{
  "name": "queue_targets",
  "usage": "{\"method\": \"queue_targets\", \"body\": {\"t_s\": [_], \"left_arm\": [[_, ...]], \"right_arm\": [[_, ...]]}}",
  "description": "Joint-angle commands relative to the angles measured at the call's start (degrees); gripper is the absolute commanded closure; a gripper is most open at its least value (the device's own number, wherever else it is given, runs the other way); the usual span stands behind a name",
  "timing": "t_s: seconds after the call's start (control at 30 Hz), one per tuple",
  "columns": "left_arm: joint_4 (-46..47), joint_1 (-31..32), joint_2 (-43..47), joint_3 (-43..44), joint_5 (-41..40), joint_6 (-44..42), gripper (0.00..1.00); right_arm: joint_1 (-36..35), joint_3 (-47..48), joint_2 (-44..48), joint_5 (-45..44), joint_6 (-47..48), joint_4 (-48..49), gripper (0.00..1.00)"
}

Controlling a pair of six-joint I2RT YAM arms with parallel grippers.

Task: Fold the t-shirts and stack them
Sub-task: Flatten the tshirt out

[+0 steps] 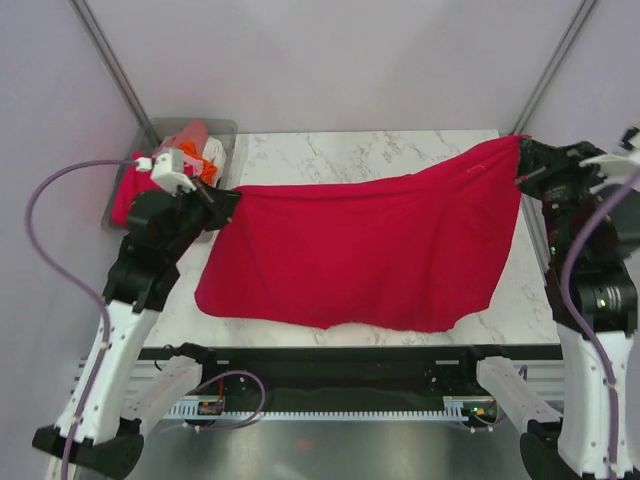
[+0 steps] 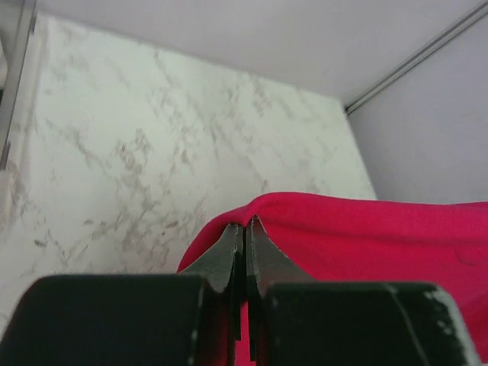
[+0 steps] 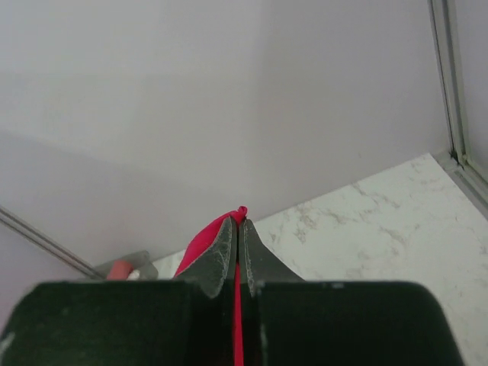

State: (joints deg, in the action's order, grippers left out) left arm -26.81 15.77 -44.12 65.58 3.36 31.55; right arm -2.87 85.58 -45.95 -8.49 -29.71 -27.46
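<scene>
From above, the red shirt [image 1: 370, 250] is stretched wide across the marble table [image 1: 350, 155] between the two arms. Its upper edge is lifted at both ends, and its lower part lies on the table, reaching near the front edge. The left gripper [image 1: 228, 203] pinches the left upper corner of the shirt, just beside the grey bin [image 1: 225, 125]. The right gripper [image 1: 521, 160] pinches the right upper corner, which is raised higher, near the far right corner of the table. The bin stands at the far left corner of the table. The other shirts [image 1: 207, 165] lie crumpled in it: orange, white and pale pink cloth can be seen, and a red one [image 1: 125, 200] hangs over its left side.

In the left wrist view, the two fingers [image 2: 229, 255] are pressed together on a fold of the red shirt [image 2: 381, 236]. The cloth runs away to the right, with the marble surface behind it.

In the right wrist view, the fingers [image 3: 255, 255] are also pressed together. A thin strip of red cloth shows between them, and a small fold of it [image 3: 210, 236] comes out at the tips. Behind them are the table [image 3: 381, 221], the wall, and a small part of the bin [image 3: 137, 263].
</scene>
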Motion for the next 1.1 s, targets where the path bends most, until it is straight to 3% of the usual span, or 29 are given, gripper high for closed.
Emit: {"method": "queue_targets", "body": {"t_s": [0.0,0.1,0.2,0.23,0.33,0.47,0.53,0.57,0.73,0.87,0.93,0.97,1.0,1.03,1.07], "left_arm": [[4.47,-0.30,-7.45,-3.79,0.42,2.55,0.98],[7.81,-0.30,-16.76,-0.21,-0.27,3.08,0.98],[9.23,-0.65,-29.07,13.13,1.29,1.50,0.98],[7.75,-0.74,-34.14,17.34,2.17,1.41,0.98],[5.98,-0.83,-38.05,33.16,4.03,1.41,0.98],[7.11,-0.83,-37.28,35.06,2.54,0.71,0.98],[9.13,-0.83,-35.70,31.47,1.75,0.18,0.98],[11.75,-0.83,-34.64,25.62,1.57,0.18,0.98],[19.76,-0.74,-28.75,3.54,4.54,4.48,0.93],[26.62,0.22,-22.43,-19.66,7.89,8.35,0.65],[30.58,1.97,-16.48,-28.96,4.57,9.23,0.49],[30.59,2.42,-14.52,-31.37,2.38,9.14,0.33],[30.41,2.51,-12.07,-33.31,1.75,9.32,0.30],[28.06,2.51,-8.30,-35.76,0.87,9.32,0.19],[27.17,2.51,-6.26,-36.48,-0.01,9.41,0.18]], "right_arm": [[0.15,-3.31,-8.16,-1.79,-1.75,-0.31,1.00],[0.24,-1.31,-16.58,-3.20,-1.05,0.13,1.00],[2.24,14.36,-28.55,-0.05,0.80,-4.25,1.00],[2.52,18.18,-31.01,4.58,-0.07,-5.83,1.00],[5.86,29.07,-35.78,8.13,-2.44,-7.78,1.00],[6.13,36.14,-37.89,9.90,-2.81,-8.74,1.00],[6.13,33.18,-37.28,10.68,-2.72,-8.14,1.00],[6.13,30.55,-36.67,11.12,-2.80,-6.31,1.00],[6.13,3.67,-26.92,15.08,-5.70,4.16,1.00],[6.13,-14.35,-15.53,12.55,-7.19,7.77,1.00],[6.21,-25.25,-10.58,9.13,-8.68,8.39,1.00],[6.13,-28.42,-5.60,8.85,-9.04,8.48,1.00],[6.13,-34.19,-3.11,6.75,-9.48,8.48,1.00],[6.21,-36.78,-0.65,5.17,-10.18,8.39,1.00],[6.13,-39.15,4.07,4.37,-10.62,7.96,0.99]]}}
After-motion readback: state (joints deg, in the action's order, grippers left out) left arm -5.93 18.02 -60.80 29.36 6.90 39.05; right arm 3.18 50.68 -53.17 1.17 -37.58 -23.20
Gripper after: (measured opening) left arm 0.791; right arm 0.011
